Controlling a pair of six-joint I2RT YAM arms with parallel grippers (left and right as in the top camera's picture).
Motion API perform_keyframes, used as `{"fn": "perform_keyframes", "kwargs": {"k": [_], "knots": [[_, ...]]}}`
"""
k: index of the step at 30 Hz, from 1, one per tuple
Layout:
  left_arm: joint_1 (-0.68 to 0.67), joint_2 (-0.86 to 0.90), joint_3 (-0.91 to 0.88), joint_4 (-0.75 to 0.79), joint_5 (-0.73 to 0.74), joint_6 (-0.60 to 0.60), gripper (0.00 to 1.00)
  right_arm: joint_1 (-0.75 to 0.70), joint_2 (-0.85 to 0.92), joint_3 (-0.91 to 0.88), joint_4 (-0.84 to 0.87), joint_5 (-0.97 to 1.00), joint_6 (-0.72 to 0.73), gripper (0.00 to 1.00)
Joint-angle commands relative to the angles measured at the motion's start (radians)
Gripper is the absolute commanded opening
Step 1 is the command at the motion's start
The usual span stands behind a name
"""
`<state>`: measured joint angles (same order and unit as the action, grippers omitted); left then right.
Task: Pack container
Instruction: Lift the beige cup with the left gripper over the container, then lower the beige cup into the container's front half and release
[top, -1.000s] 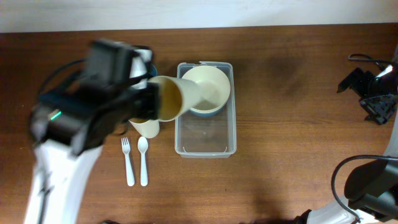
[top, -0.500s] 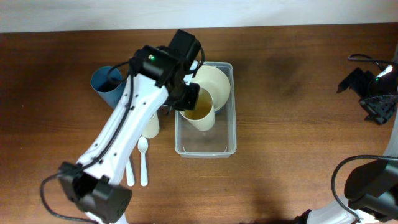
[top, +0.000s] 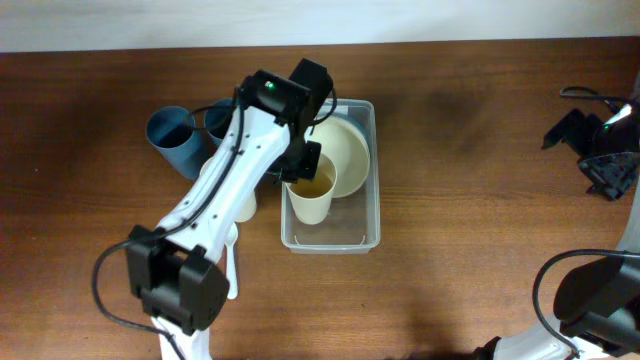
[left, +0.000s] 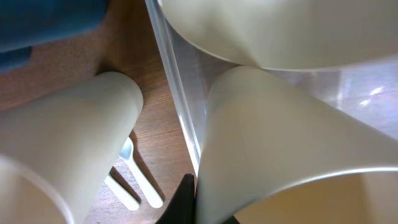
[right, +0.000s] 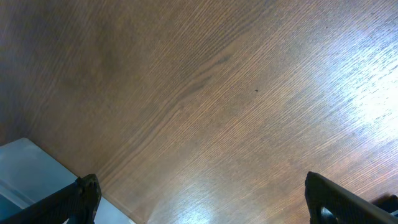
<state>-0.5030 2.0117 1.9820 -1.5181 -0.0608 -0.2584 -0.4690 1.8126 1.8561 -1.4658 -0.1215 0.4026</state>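
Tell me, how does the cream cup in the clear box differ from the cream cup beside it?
The inner cup is within the container; the outer cup is on the table beside it. The left tool grips the inner cup; nothing grips the outer cup. Both are cream and tapered.

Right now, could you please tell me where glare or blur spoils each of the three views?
Overhead: evenly lit and sharp throughout. Left wrist: the gripped cream cup sits so close that it looks soft, and small highlights glint on the clear floor of the container. Right wrist: a broad sheen washes out the table toward the right edge and bottom.
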Motion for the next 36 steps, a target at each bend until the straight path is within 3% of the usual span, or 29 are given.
{"fn": "perform_keyframes", "kwargs": {"k": [1, 24, 36], "knots": [[0.000, 0.008, 0.001, -0.002, -0.022, -0.018, 0.01, -0.003, -0.022, 0.014, 0.000, 0.006, -0.006, 0.99], [0.000, -0.026, 0.001, -0.002, -0.012, -0.018, 0.01, -0.003, -0.022, 0.014, 0.000, 0.006, -0.006, 0.99], [0.005, -0.025, 0.001, -0.003, -0.074, -0.019, 0.02, -0.003, -0.022, 0.014, 0.000, 0.006, -0.006, 0.99]]}}
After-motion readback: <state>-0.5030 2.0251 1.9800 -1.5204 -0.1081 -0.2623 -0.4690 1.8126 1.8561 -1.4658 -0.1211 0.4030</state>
